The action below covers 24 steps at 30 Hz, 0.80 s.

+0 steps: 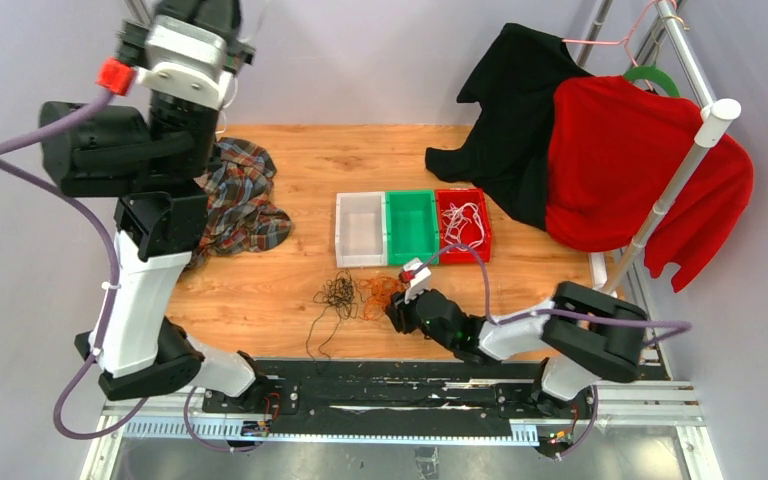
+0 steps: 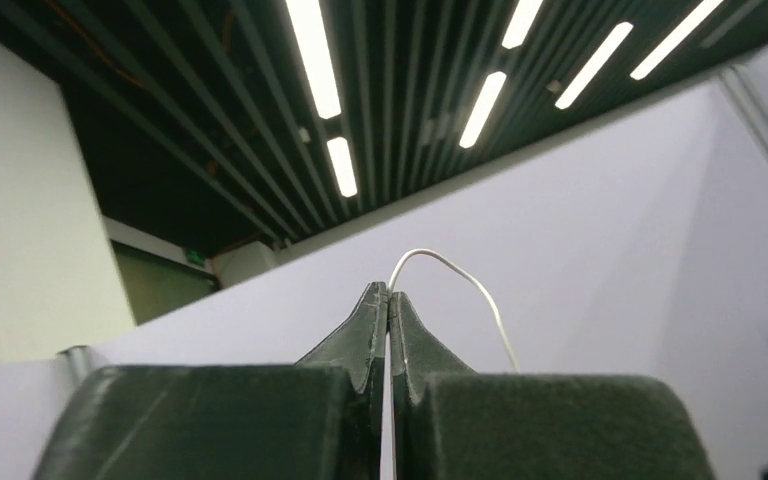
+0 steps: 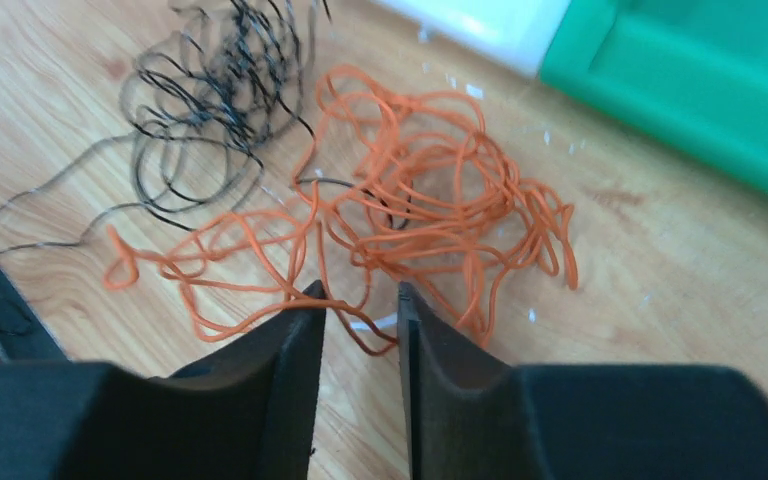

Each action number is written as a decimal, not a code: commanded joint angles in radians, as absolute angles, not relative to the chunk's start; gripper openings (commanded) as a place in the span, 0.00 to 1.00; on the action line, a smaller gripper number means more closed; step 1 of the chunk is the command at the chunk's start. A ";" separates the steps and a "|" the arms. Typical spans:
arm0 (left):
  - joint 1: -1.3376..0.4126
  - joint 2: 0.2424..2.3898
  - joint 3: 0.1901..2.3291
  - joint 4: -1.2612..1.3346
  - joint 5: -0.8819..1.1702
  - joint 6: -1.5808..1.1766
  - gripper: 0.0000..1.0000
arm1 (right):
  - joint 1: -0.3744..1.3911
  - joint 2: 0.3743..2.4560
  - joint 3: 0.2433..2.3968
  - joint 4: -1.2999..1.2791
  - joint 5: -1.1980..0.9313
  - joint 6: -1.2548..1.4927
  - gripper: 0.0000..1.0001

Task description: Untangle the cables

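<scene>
Step in hand: separating the orange strand from the black one, with a white strand already lifted clear.

Left arm [image 1: 150,280]: raised high at the upper left of the overhead view, wrist turned towards the ceiling. The left fingers [image 2: 388,300] are pressed fully together on a hair-thin white wire [image 2: 460,278], which arcs out above the tips.

Right arm [image 1: 560,335]: stretched low and forward across the wooden table [image 1: 290,150]. The right fingers [image 1: 395,312] sit at the lower edge of the tangled orange cable [image 3: 430,220], parted by a narrow gap, not clamped. One orange loop crosses just ahead of the tips.

The tangled black cable [image 3: 210,110] lies to the upper left of the orange heap in the wrist view. The two touch, with at least one dark strand running into the orange mass. More white cable [image 1: 467,222] lies in the red plastic bin [image 1: 488,245].

Next move, in my judgement: close on a single orange loop and draw it away from the black tangle. The risk is dragging both together.
</scene>
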<state>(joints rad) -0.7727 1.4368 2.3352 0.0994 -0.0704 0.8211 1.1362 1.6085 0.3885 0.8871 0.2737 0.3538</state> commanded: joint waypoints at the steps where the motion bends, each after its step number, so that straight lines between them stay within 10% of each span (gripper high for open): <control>1: -0.772 1.350 2.145 0.064 0.006 0.738 0.00 | 1.149 1.421 0.439 0.736 0.311 0.353 0.43; 6: -0.773 1.310 2.012 -0.050 0.051 0.644 0.00 | 1.135 1.192 0.469 0.562 0.316 0.319 0.62; 15: -0.783 1.380 1.934 -0.180 0.149 0.515 0.00 | 1.020 0.825 0.399 0.287 0.873 0.372 0.61; 24: -0.809 1.575 1.992 -0.164 0.206 0.420 0.00 | 0.739 0.636 0.376 0.195 0.807 0.414 0.59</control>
